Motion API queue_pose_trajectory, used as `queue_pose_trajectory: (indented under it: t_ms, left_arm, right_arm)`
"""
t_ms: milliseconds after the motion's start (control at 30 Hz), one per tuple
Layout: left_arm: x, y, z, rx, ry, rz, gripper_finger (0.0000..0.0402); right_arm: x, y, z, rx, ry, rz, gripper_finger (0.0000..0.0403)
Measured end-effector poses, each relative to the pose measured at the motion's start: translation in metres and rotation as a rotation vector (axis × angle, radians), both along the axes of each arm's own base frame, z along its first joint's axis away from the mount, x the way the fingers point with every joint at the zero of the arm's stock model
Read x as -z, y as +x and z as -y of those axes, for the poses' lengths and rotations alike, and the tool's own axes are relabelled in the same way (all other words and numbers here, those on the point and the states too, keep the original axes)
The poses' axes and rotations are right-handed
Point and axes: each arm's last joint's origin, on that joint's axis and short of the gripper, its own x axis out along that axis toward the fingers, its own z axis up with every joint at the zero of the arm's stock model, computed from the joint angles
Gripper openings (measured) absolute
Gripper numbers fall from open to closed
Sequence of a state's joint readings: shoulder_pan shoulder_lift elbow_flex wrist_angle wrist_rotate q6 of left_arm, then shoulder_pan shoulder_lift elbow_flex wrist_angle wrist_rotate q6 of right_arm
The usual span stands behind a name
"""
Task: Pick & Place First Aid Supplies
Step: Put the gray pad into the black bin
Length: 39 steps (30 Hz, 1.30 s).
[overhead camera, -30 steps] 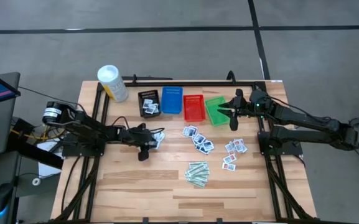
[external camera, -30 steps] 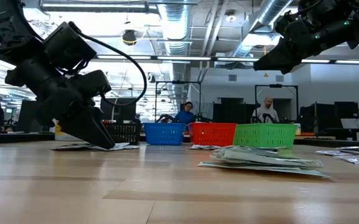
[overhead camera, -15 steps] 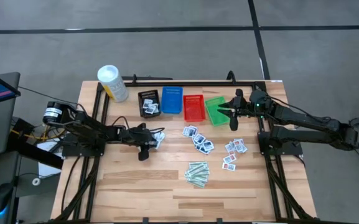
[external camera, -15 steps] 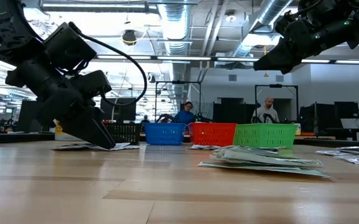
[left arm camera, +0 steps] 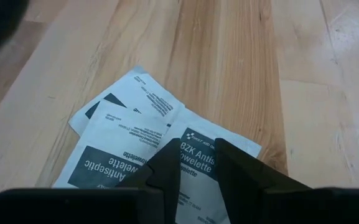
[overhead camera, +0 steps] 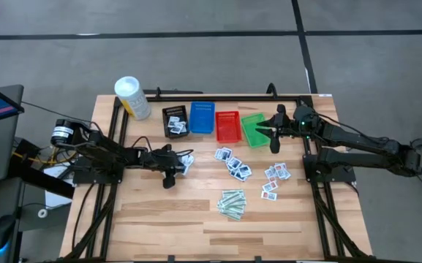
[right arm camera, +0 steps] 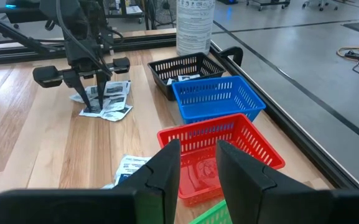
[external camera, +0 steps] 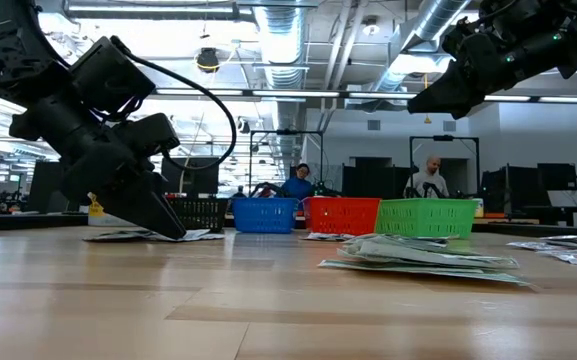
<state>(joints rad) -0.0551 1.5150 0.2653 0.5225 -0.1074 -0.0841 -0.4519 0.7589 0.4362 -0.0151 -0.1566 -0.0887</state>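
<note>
A small pile of white first aid packets (left arm camera: 129, 137) with dark print lies flat on the wooden table, left of centre. My left gripper (left arm camera: 196, 149) slants down onto it, fingers a little apart (overhead camera: 180, 162). More white packets (overhead camera: 232, 164) lie mid-table and toward the right (overhead camera: 275, 175). Pale-green strips (overhead camera: 232, 203) lie nearer the front edge. My right gripper (right arm camera: 198, 149) hangs open above the green basket (overhead camera: 253, 128) with nothing between its fingers. My left gripper has its fingertips (left arm camera: 170, 158) down on the pile's top packet (left arm camera: 198, 165), one on each side of the printed band. It comes slanting down from the table's left. The packet lies flat on the pile. Whether it is pinched, I cannot tell.
Black (overhead camera: 175, 120), blue (overhead camera: 202, 117), red (overhead camera: 227, 126) and green mesh baskets stand in a row at the table's far side; the black one holds a few packets. A tall white tub (overhead camera: 132, 97) stands at the far left corner. People sit in the room beyond.
</note>
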Motion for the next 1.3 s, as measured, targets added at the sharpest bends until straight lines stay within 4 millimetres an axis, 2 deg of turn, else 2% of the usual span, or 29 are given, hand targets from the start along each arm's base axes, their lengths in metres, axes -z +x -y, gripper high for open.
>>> queue_pose_trajectory:
  t_ms: [300,633,1033,1300]
  left_arm:
    - [-0.0010,0.0009,0.0003,0.015,0.008,0.015,0.0071]
    - [-0.0012,0.0011,0.0005,0.043,0.033,0.016,0.0006]
    - [-0.0014,0.0012,0.0004,0.035,0.029,0.019,0.0019]
    - [-0.0015,0.0013,0.0003,0.033,0.030,0.019,0.0090]
  right_arm:
    - [0.0001,0.0000,0.0000,0.000,0.000,0.000,0.0098]
    - [0.0000,0.0001,0.0000,0.000,0.000,0.000,0.0098]
    - [0.0000,0.0000,0.0000,0.000,0.000,0.000,0.0098]
    - [0.0000,0.0000,0.0000,0.000,0.000,0.000,0.0098]
